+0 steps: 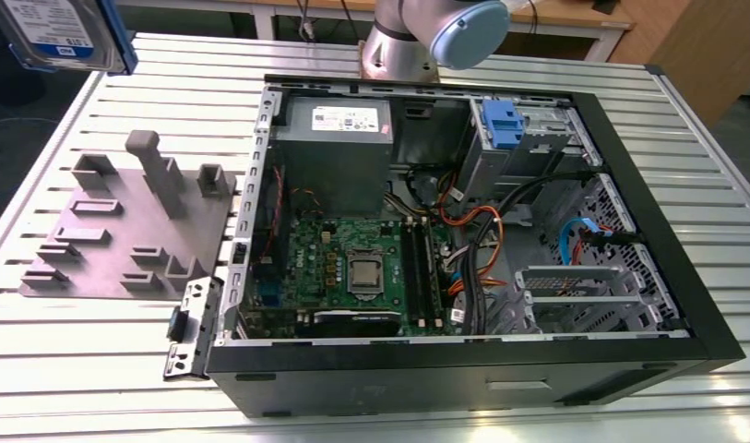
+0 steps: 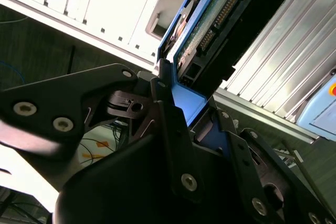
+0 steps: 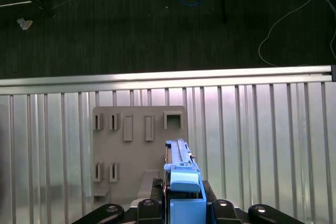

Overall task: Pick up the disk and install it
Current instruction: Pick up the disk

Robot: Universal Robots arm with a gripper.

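The disk (image 1: 57, 32), a silver-grey drive with a white-and-blue label in a blue bracket, hangs high at the exterior view's upper left, above the slatted table. The first wrist view looks along its edge (image 3: 181, 174) from above, over a grey holder plate (image 3: 139, 145). My gripper (image 3: 181, 208) is shut on the disk, with a black finger (image 3: 149, 208) on either side of the blue bracket. In the second wrist view the disk (image 2: 210, 19) sticks out from between the fingers (image 2: 168, 108), its circuit-board side showing.
An open black computer case (image 1: 707, 277) lies on the table, with a motherboard, cables, a grey power supply (image 1: 335, 138) and a blue latch (image 1: 503, 125) at a drive bay. The grey holder plate (image 1: 116, 231) lies beside the case. The arm's base (image 1: 406, 46) stands behind.
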